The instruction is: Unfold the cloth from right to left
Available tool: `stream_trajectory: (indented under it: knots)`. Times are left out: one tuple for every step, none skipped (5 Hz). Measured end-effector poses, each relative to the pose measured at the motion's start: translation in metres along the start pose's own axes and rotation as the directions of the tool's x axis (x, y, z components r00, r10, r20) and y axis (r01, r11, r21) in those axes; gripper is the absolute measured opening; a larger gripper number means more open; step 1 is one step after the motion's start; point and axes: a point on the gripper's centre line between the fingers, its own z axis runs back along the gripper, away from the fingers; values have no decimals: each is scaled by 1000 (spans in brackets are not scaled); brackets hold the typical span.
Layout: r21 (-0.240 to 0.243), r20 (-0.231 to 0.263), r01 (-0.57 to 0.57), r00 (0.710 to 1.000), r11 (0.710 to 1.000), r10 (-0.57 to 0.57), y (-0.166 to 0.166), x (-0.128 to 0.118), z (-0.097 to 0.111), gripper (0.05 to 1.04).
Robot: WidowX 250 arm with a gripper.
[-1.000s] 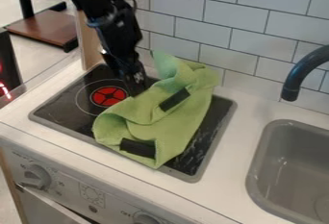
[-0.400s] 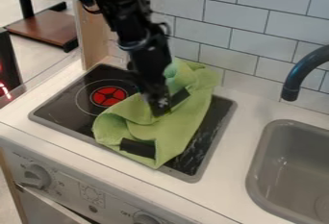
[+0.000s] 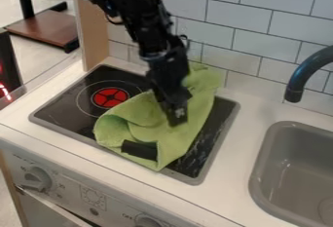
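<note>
Leftmost, a dark thing [image 3: 8,60] with red lights stands at the view's edge, and a brown board [image 3: 46,27] lies low beyond the counter [image 3: 234,182]. Next comes a knob [image 3: 38,179] on the front panel, below the stove [image 3: 62,109], with a wood post [image 3: 94,38] rising at the stove's back left corner. A red burner mark [image 3: 110,97] shows on the black top, just beside the cloth [image 3: 139,119]. The cloth, green and rumpled, lies bunched across the middle and right part of the stove, its near end reaching the front rim and its far end near the tiled wall [image 3: 224,58]. A dark patch [image 3: 139,149] shows amid its near folds. Over the cloth's middle hangs the gripper [image 3: 177,120], pointing down; whether it is open or shut, or holds any cloth, cannot be told. A second knob [image 3: 149,220] sits at the bottom edge. Farther right, the curved tap [image 3: 295,87] stands behind the grey sink [image 3: 263,153].
</note>
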Motion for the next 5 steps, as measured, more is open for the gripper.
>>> stream_trajectory:
  knots:
    - [20,0,3,1000,1000,-3,4,3,0,936]
    - [13,-3,32,999,999,-32,2,12,-9,622]
    - [25,0,23,1000,999,-23,4,14,-9,322]
    - [30,-6,21,1000,999,-20,6,12,-11,134]
    - [28,2,12,1000,1000,-12,5,14,-11,65]
